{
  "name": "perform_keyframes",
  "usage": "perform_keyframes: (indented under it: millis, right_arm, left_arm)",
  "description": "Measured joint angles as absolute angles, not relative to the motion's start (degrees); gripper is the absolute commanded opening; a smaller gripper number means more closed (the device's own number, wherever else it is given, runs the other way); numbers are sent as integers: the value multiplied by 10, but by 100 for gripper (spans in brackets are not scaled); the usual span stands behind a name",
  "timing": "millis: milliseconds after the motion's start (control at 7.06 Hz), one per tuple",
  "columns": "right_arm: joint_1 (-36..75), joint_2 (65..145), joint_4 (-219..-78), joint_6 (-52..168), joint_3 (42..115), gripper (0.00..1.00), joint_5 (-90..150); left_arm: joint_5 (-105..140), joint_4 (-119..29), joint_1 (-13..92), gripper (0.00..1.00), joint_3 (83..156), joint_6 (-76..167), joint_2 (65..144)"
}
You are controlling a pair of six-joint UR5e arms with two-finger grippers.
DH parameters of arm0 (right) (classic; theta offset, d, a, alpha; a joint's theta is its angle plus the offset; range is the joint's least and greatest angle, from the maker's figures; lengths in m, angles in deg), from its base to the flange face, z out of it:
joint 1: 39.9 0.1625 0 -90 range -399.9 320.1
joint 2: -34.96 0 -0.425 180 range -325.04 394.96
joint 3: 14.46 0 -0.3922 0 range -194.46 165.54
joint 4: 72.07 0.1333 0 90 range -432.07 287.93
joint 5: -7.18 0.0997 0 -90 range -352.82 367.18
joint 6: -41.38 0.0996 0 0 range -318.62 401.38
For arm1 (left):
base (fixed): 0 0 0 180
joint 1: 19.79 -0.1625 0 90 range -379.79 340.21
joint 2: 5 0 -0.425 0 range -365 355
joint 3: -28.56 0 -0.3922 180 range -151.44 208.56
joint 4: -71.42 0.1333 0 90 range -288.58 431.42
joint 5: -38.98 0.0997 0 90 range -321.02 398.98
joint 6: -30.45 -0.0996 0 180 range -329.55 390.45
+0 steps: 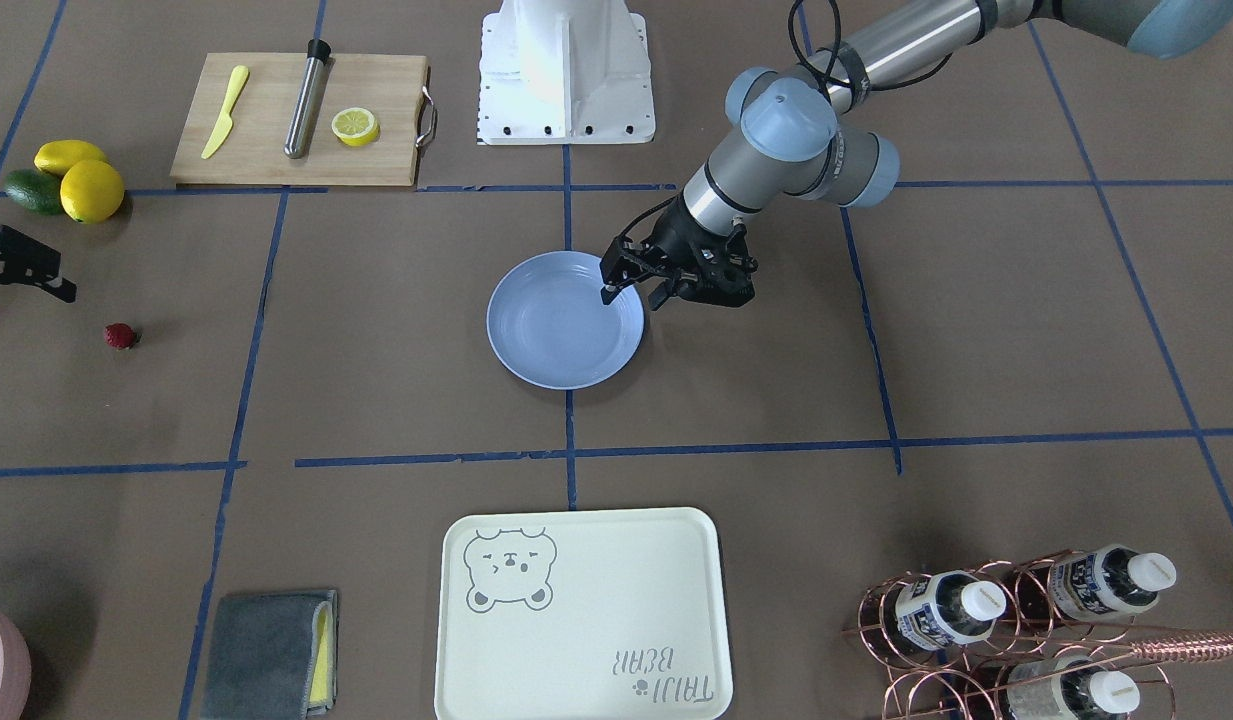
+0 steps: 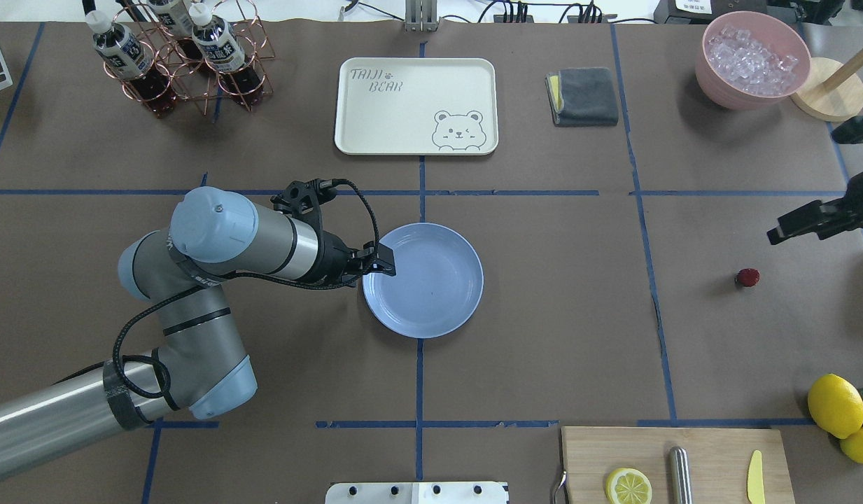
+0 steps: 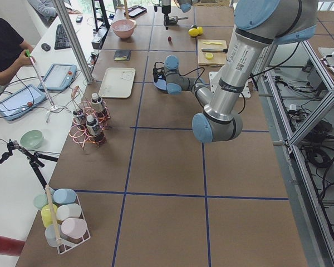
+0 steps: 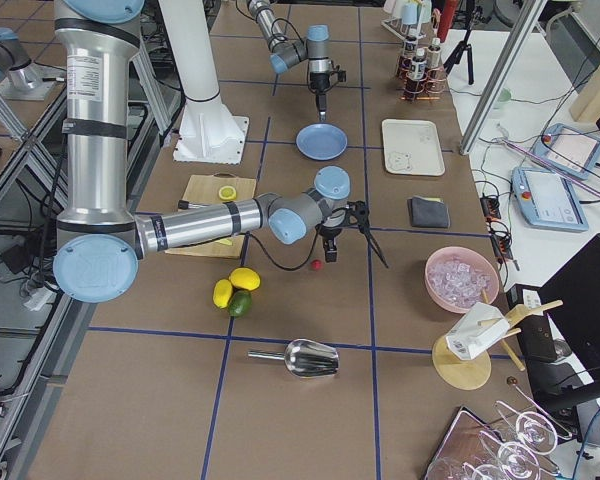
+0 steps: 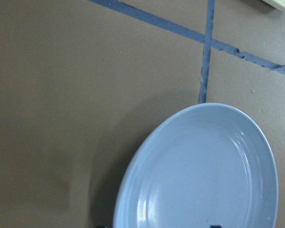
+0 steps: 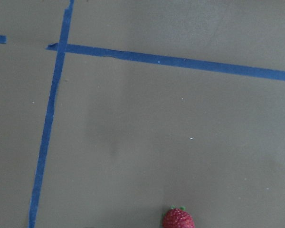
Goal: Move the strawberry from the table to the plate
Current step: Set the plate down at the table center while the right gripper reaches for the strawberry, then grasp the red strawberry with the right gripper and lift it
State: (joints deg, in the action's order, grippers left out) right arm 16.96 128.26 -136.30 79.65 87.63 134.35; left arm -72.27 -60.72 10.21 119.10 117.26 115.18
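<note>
Overhead exterior: left gripper spread, empty, over the plate rim. Strawberry lies on the table. The right gripper fingers are open.

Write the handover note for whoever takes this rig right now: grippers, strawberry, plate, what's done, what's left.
Left gripper: open and empty, at the rim of the plate on the robot's left side.
Right gripper: close to the strawberry and holding nothing; it is partly out of frame, but open.
Strawberry: lies on the table, well off to the robot's right of the plate.
Plate: mid-table, empty.
Done: nothing placed yet.
Left: grasp the strawberry, probably with the right arm as the nearer one, carry it over and set it on the plate.
</note>
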Motion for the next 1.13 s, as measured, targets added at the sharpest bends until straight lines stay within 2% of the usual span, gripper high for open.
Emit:
perform_keyframes:
  millis: [567, 708, 850, 1133]
  right_arm:
    - [107, 1283, -1342, 840, 837, 88, 1288]
    - [105, 1282, -1342, 840, 831, 75, 1287]
    - [105, 1283, -1342, 840, 826, 60, 1287]
    - [104, 1283, -1341, 840, 818, 0, 1286]
  left_arm:
    - [-712, -607, 102, 99, 1196, 1174, 1151]
    - [-708, -607, 102, 99, 1196, 1174, 1150]
    - [-707, -607, 102, 99, 1195, 1174, 1150]
    - [-706, -608, 102, 99, 1196, 1173, 1149]
